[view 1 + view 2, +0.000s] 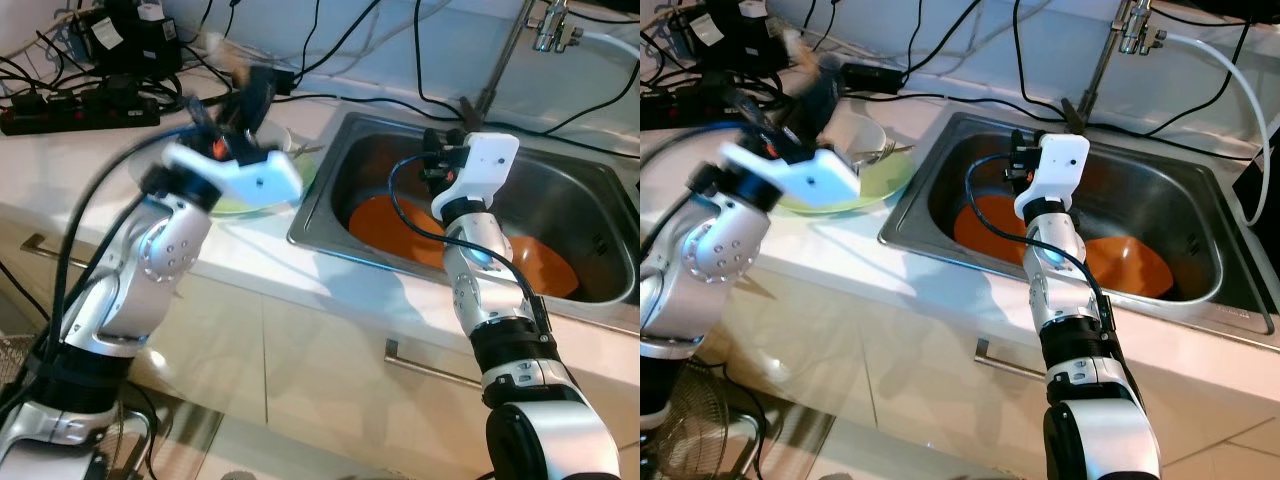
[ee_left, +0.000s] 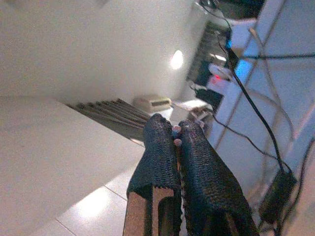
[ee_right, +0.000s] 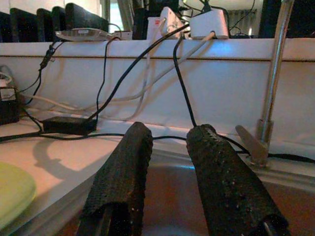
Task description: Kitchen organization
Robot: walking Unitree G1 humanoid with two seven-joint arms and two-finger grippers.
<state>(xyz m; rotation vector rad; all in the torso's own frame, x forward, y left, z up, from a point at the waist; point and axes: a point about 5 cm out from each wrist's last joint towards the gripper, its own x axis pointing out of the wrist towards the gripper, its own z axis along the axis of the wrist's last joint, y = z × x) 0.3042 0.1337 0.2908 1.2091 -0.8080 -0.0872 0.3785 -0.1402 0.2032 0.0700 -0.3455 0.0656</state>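
Steel sink point(image 1: 330, 215): set in white surface point(image 1: 60, 165), two orange plates point(image 1: 385, 225) inside
Green plate point(image 1: 855, 190): on surface, touching sink's left rim
Left pincer point(image 2: 175, 135): shut, holding thin sticks, raised over green plate
Right pincer point(image 3: 167, 147): narrow gap, empty, above sink

The left gripper point(image 1: 235, 95) is smeared by motion blur above the counter, its fingertips hard to separate in the head views. It hides the 9 o'clock part of the green plate point(image 1: 875, 185) and most of the white bowl point(image 1: 868, 130) on it. The right forearm covers part of the orange plates point(image 1: 385, 225) in the sink point(image 1: 590, 290). The faucet point(image 1: 1120, 30) is cut off at 12 o'clock
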